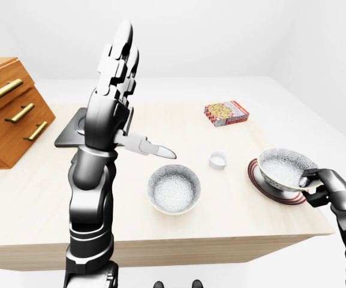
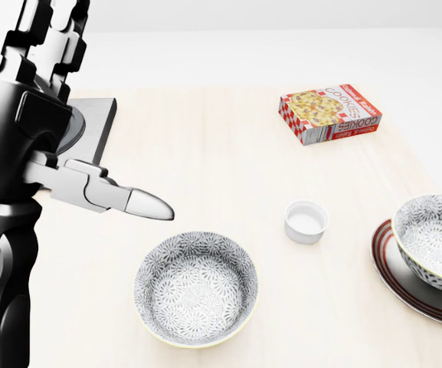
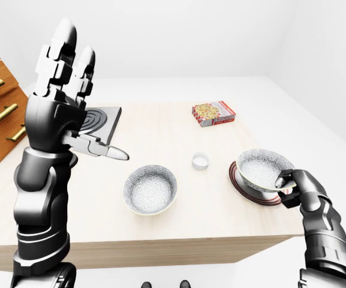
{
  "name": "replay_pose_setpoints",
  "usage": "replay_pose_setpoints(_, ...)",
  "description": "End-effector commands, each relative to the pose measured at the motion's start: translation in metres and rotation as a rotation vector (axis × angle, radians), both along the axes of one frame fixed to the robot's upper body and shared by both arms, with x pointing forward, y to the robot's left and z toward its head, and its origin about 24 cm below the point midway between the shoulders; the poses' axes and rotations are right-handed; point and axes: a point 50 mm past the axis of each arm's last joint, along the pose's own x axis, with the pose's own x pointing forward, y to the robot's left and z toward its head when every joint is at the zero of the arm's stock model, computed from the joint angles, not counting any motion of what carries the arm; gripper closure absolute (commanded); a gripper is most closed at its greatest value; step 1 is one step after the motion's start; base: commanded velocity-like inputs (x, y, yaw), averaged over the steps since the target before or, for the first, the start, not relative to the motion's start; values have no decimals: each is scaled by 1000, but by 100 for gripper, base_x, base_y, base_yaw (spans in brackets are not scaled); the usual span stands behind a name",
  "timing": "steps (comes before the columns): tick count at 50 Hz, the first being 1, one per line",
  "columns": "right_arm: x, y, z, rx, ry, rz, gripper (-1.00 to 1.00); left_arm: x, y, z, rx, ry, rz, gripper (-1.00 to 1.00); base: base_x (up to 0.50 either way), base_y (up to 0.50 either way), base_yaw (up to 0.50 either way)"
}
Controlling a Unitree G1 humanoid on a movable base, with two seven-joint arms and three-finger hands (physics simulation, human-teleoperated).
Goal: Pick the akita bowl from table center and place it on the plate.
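Observation:
Two patterned grey-and-white bowls show. One bowl (image 1: pixel 174 189) stands alone at the table's middle, just right of my left forearm. The other bowl (image 1: pixel 284 167) hangs slightly tilted over the red-rimmed dark plate (image 1: pixel 262 183) at the table's right edge; whether it touches the plate I cannot tell. My right hand (image 1: pixel 314 180) is shut on this bowl's near right rim. My left hand (image 1: pixel 138 90) is raised high above the table's left part, open, with two fingers upright and the thumb pointing right, holding nothing.
A small white cup (image 1: pixel 218 159) sits between the two bowls. A red cookie box (image 1: pixel 226 113) lies at the upper right of the table. A black burner plate (image 1: pixel 71 131) and a wooden drawer cabinet (image 1: pixel 8 111) stand at the left.

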Motion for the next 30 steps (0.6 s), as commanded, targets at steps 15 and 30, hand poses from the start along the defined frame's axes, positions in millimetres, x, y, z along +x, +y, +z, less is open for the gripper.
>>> replay_pose_setpoints(15,7,-1,-1,7,-29,-64,100,2,0,-1,5,10,1,-100,0,0,0)
replay_pose_setpoints(30,5,0,-7,-2,-8,-70,-100,5,-2,-12,7,56,-1,-100,0,0,0)
